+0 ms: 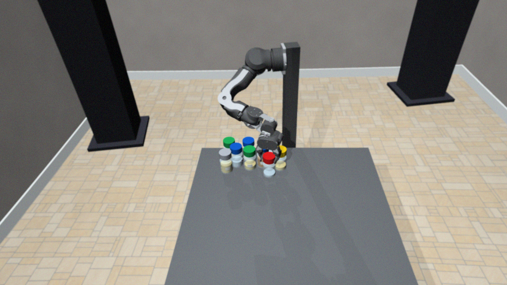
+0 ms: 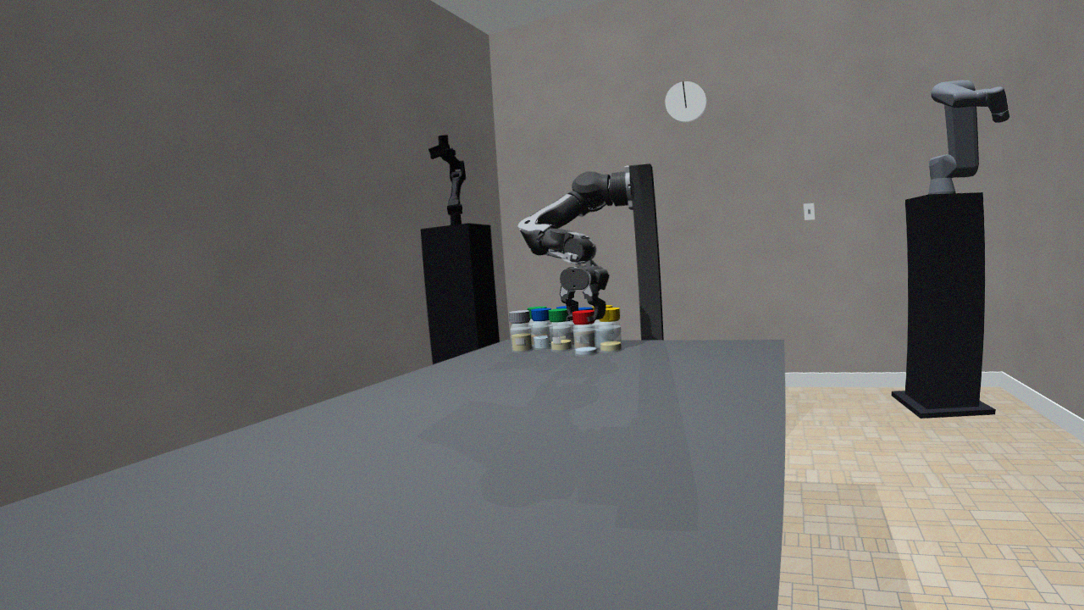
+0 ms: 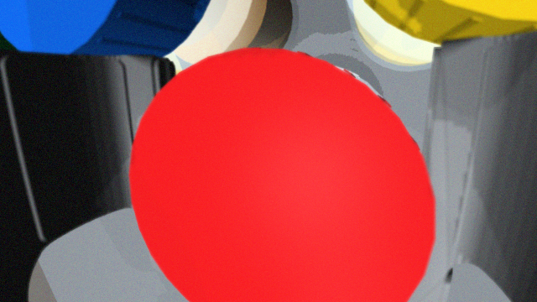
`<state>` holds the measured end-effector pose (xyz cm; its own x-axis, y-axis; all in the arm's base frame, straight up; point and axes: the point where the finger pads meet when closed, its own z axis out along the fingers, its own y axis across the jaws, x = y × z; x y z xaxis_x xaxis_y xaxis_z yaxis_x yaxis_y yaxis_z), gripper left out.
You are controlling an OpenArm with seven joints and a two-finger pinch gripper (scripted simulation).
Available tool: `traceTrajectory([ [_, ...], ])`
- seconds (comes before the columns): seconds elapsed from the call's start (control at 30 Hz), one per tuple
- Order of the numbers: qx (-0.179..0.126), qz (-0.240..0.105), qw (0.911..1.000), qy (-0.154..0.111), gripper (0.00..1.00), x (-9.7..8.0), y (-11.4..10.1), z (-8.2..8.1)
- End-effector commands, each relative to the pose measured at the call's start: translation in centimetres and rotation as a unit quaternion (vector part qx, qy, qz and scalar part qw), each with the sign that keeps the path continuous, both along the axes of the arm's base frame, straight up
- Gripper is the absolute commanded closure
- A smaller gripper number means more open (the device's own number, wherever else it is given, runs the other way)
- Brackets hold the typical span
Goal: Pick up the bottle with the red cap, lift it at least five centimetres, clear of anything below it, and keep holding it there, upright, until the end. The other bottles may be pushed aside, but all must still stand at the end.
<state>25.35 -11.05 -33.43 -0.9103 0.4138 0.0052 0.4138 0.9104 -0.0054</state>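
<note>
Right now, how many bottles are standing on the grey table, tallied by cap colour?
Blue-capped clear plastic bottles: 3, one mostly hidden behind the jaws
Green-capped bottles: 2
Grey-capped bottle: 1
Yellow-capped bottles: 2
Red-capped bottle, gripped in the jaws: 1
Total: 9

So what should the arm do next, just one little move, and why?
Probably lift straight up, slowly. The gripper is shut on the red-capped bottle, which seems to stand on the table. A yellow-capped bottle and a green-capped one stand close beside it, so a sideways pull might tip them.
</note>
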Motion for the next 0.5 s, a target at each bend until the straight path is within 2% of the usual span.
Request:
traceTrajectory([
  [0.0, 0.001, 0.000, 1.0000, -0.001, 1.00, 0.1, 0.0, 0.1],
  [0.3, 0.001, 0.000, 1.0000, -0.001, 1.00, 0.1, 0.0, 0.1],
  [0.47, 0.001, -0.001, 1.0000, -0.002, 1.00, 0.1, 0.0, 1.3],
])
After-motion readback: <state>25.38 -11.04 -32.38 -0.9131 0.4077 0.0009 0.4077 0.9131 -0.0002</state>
